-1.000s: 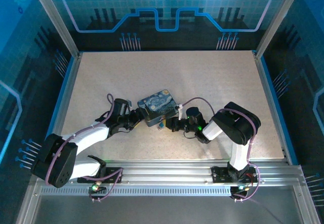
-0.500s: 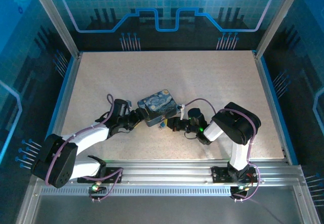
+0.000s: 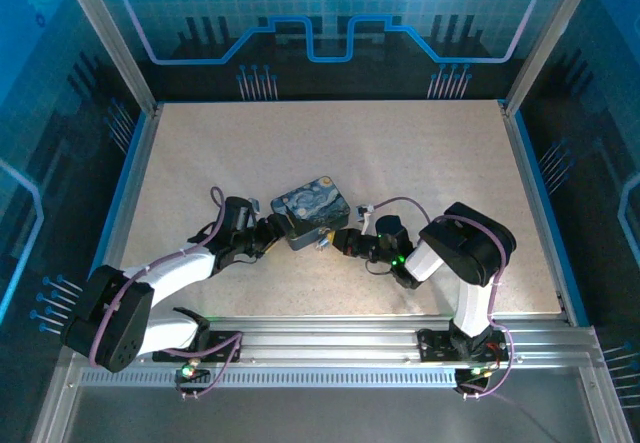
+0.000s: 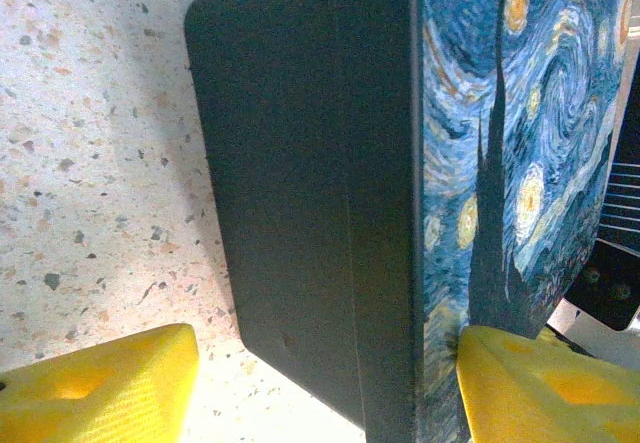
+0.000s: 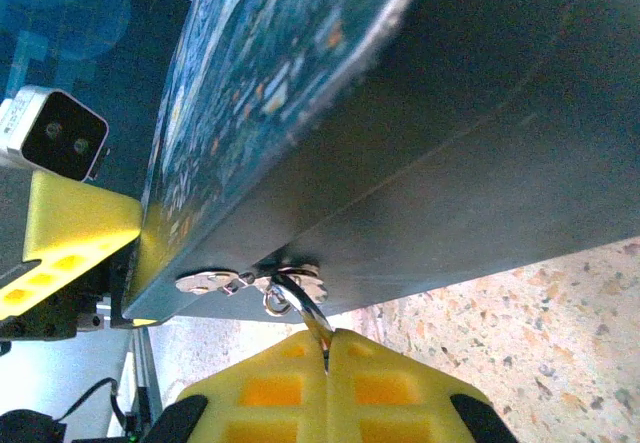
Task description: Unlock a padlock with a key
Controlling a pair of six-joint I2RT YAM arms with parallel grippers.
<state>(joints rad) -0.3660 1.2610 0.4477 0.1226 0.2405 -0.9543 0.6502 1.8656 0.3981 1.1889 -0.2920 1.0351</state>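
The starry-night box (image 3: 312,208) lies mid-table, its dark side (image 4: 300,163) facing the left wrist camera. My left gripper (image 3: 272,229) straddles the box's near-left corner, open: one yellow finger (image 4: 100,393) stands off the dark side, the other (image 4: 545,383) rests against the printed lid. My right gripper (image 3: 335,242) is shut at the box's front edge. Its yellow pads (image 5: 400,388) pinch the padlock's curved silvery metal part (image 5: 305,315), which hooks into the ring of the box's silvery hasp (image 5: 215,281). The lock's silvery-blue body shows just beyond the pad tips. I cannot make out a key.
The box's dark front wall (image 5: 450,113) looms just above the right gripper. The left arm's camera (image 5: 55,135) shows beyond the box. Speckled tabletop (image 3: 300,143) stretches behind the box and to both sides, bounded by aluminium rails (image 3: 340,338) and blue walls.
My right gripper has drawn back slightly to the right with the small lock, which now sits a bit further right at the box's front edge. The left arm and box have barely moved.
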